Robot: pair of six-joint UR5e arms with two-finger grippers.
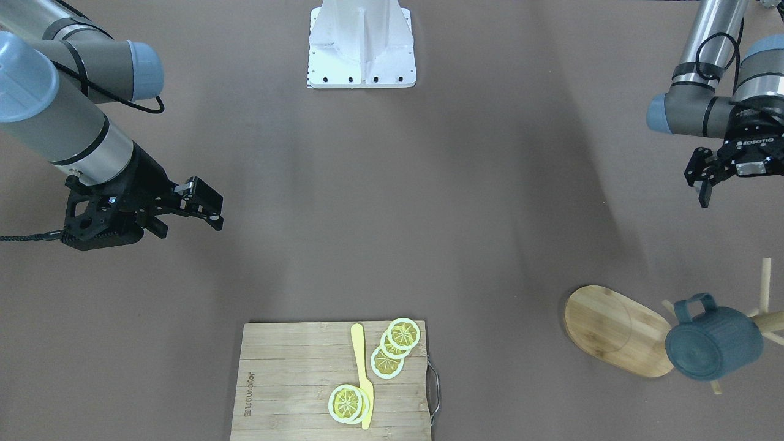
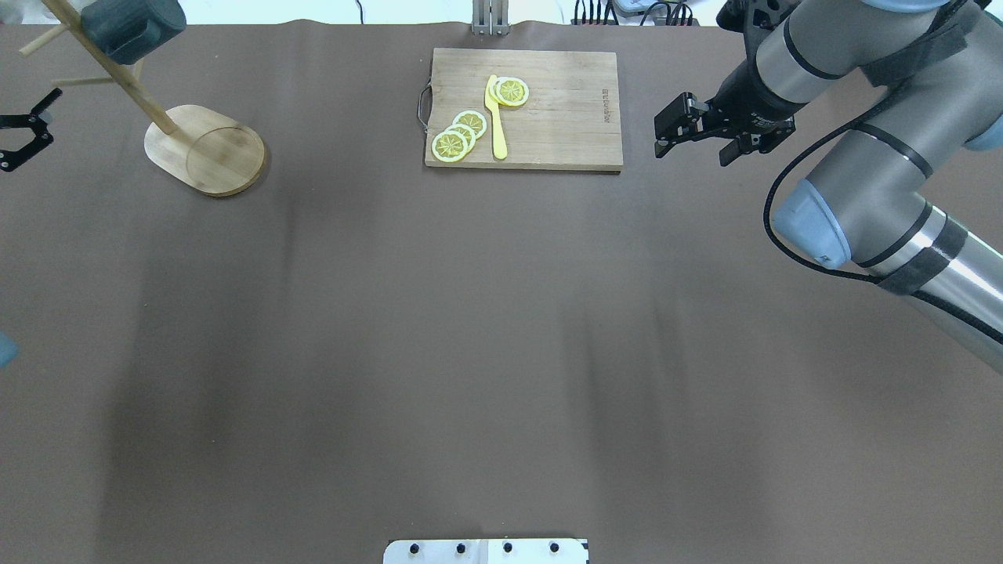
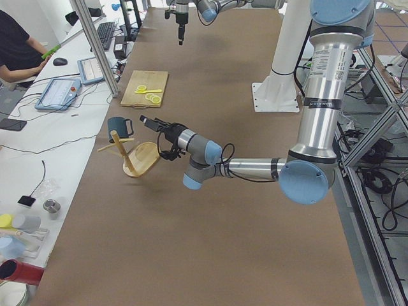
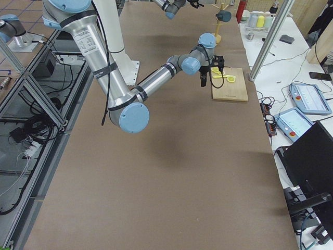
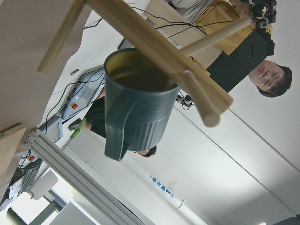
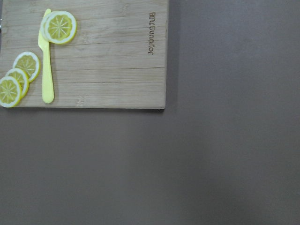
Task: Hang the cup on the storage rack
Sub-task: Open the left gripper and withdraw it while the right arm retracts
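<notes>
The dark teal cup hangs with its mouth over a peg of the wooden storage rack and clears the table. It also shows in the overhead view, high on the rack's post, and in the left wrist view, close up with its yellowish inside showing. My left gripper is open and empty, a short way from the rack on the robot's side and apart from the cup. My right gripper is open and empty, above the table beside the cutting board.
A bamboo cutting board with a metal handle holds lemon slices and a yellow knife at the far middle of the table. The robot's white base plate sits at the near edge.
</notes>
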